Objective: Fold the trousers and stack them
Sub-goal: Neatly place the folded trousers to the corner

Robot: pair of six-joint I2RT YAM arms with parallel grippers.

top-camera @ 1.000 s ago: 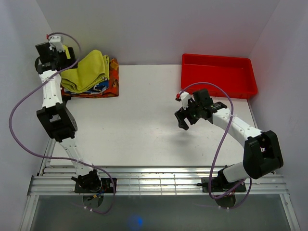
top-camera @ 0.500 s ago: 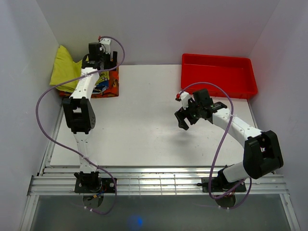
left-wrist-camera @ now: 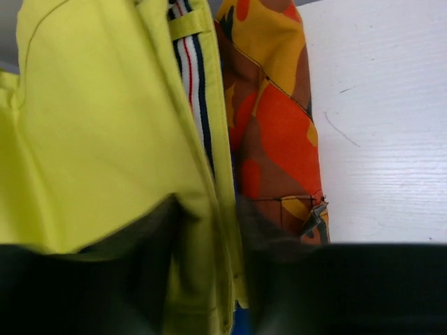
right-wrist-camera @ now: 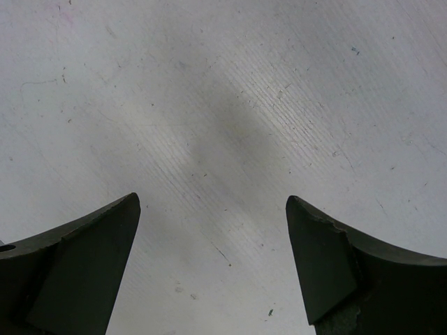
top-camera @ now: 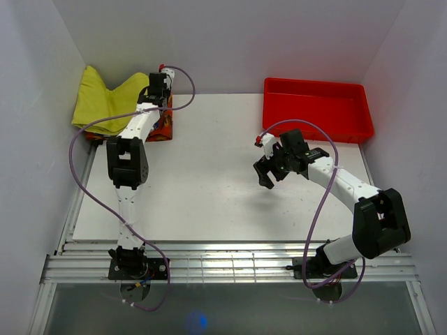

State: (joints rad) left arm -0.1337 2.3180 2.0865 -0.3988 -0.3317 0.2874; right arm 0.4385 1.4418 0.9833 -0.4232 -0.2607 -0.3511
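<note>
The yellow-green trousers lie bunched at the back left, partly on a folded orange patterned garment and spilling toward the left wall. My left gripper reaches over the stack's right side. In the left wrist view the trousers fill the frame, the striped band runs beside the orange garment, and my left gripper is closing on a fold of the yellow waist edge. My right gripper hovers open over the bare table, nothing between its fingers.
A red bin stands at the back right. White walls close in the left, back and right sides, and the trousers lean against the left wall. A purple cable loops off each arm.
My left arm swung from the far left wall to the right side of the stack, and its jaws narrowed. The trousers shifted left toward the wall. The right arm stayed still.
</note>
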